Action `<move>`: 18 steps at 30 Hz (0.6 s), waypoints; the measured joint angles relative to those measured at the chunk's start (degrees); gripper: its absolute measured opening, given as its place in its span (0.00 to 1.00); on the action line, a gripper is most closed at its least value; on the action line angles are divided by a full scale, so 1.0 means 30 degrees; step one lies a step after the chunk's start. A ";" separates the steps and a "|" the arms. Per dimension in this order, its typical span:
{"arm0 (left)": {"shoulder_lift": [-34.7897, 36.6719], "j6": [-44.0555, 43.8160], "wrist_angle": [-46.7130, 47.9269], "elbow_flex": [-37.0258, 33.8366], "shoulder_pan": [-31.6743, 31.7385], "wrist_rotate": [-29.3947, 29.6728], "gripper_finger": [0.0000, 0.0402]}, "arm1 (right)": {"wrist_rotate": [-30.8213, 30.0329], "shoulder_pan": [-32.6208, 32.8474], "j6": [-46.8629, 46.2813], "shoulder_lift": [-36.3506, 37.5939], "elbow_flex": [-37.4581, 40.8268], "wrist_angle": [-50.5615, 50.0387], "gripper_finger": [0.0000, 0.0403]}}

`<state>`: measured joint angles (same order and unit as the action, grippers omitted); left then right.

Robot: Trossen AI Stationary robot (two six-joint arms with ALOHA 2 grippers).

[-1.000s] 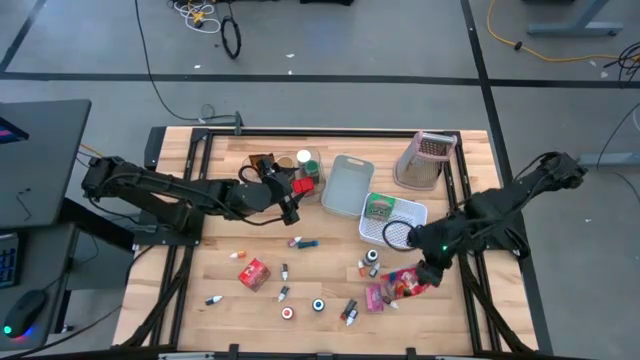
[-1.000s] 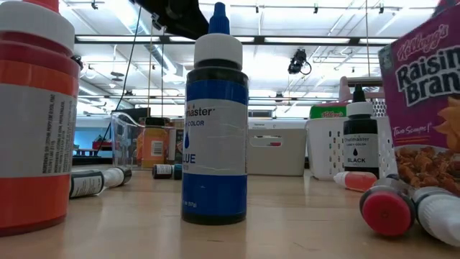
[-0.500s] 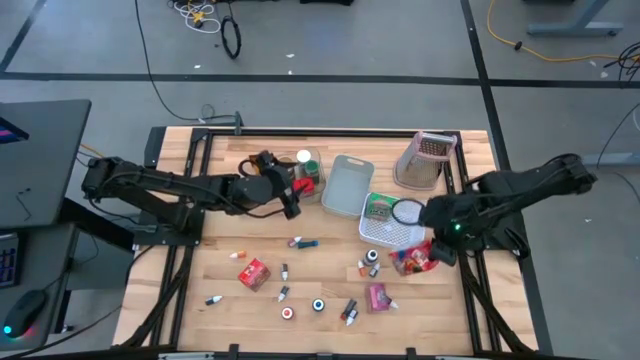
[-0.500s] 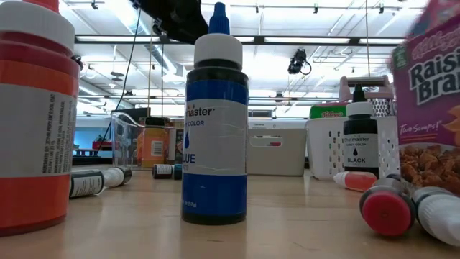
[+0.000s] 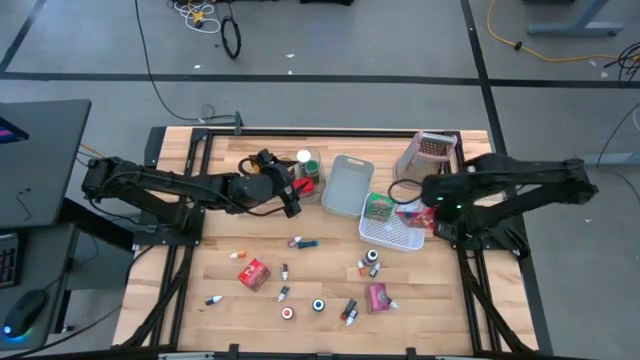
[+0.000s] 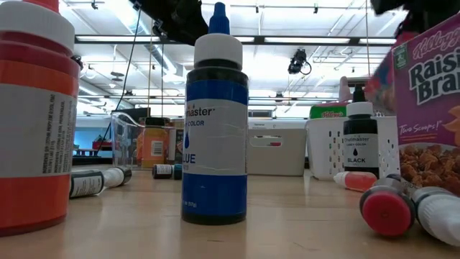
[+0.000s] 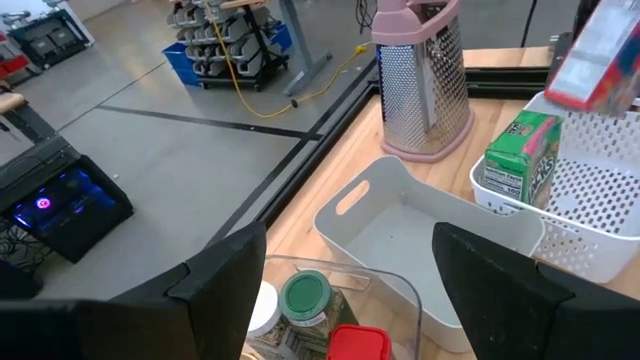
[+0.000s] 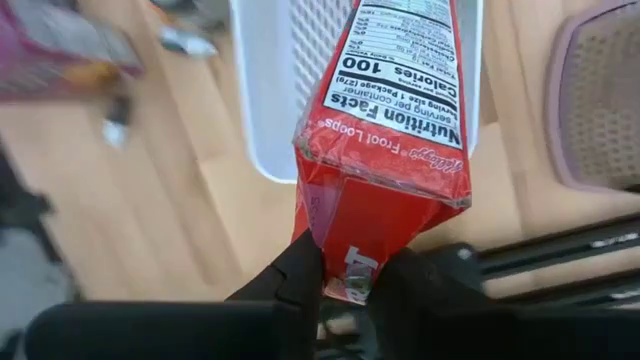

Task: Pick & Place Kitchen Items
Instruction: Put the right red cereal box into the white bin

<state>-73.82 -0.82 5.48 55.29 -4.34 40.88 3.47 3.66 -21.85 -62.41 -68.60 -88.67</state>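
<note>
My right gripper (image 5: 424, 210) is shut on a red Froot Loops box (image 8: 388, 120) above the white perforated basket (image 5: 385, 232), which has a green box (image 5: 378, 208) in it. My left gripper (image 5: 288, 192) hovers open over the clear bin (image 5: 310, 172), touching nothing. A green-lidded jar (image 7: 303, 297), a white-lidded jar (image 7: 262, 306) and a red item (image 7: 358, 342) stand in that bin. Tiny bottles (image 5: 368, 264), a small red box (image 5: 254, 273) and a pink box (image 5: 378, 297) lie on the near part of the table. My right gripper pinches one narrow end of the red box (image 8: 345, 262) between its two fingers (image 8: 300, 275). The box reaches out lengthwise beyond the fingertips, lifted clear of the table, with its far end over the white basket (image 8: 268, 95).
A grey bin (image 5: 347, 185) sits between the clear bin and the white basket, and a pink grater (image 5: 424, 160) stands at the far right. In the low view a blue bottle (image 6: 215, 129), a black bottle (image 6: 359, 137) and a Raisin Bran box (image 6: 431, 108) stand near the front edge.
My right gripper has carried the already lifted red box from beside the pink box toward the far edge, until it was over the white basket; the pink box stayed where it was. My left gripper has shifted slightly toward the far edge over the clear bin.
</note>
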 joint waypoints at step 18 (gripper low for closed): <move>0.0000 -0.0015 0.0109 0.0000 0.0000 -0.1244 0.74 | -0.1410 -0.4129 0.9010 -0.8230 0.1056 -0.0111 0.19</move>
<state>-73.82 -0.86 5.80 55.29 -4.34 37.15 -0.76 -8.73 5.18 -87.10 -65.43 -89.01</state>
